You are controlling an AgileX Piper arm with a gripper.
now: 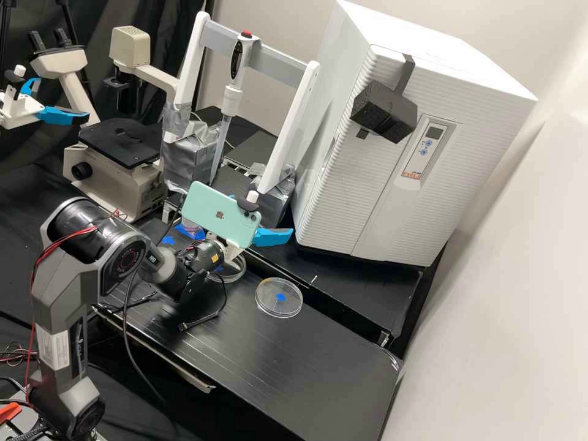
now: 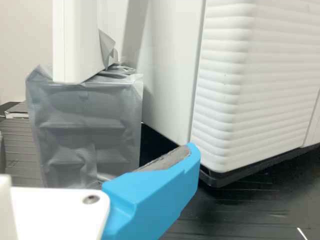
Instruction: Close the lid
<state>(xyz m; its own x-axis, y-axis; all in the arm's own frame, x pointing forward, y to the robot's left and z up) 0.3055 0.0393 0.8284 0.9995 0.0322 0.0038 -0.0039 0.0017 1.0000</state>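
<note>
Starting close with the arm point(image 1: 125, 254), reaching across to a clear round piece point(image 1: 269, 304) lying on the near bench point(image 1: 294, 361), blue spot on it. Can't tell whether dish or lid! Past that, see another clear round piece point(image 1: 237, 277), partly hidden behind the wrist. Now up to the gripper point(image 1: 274, 236), spread, grey pad point(image 2: 167, 159) bare, just beside the phone point(image 1: 214, 214). Farther back, spot the taped block point(image 2: 90, 130) and white incubator point(image 1: 361, 184).
</note>
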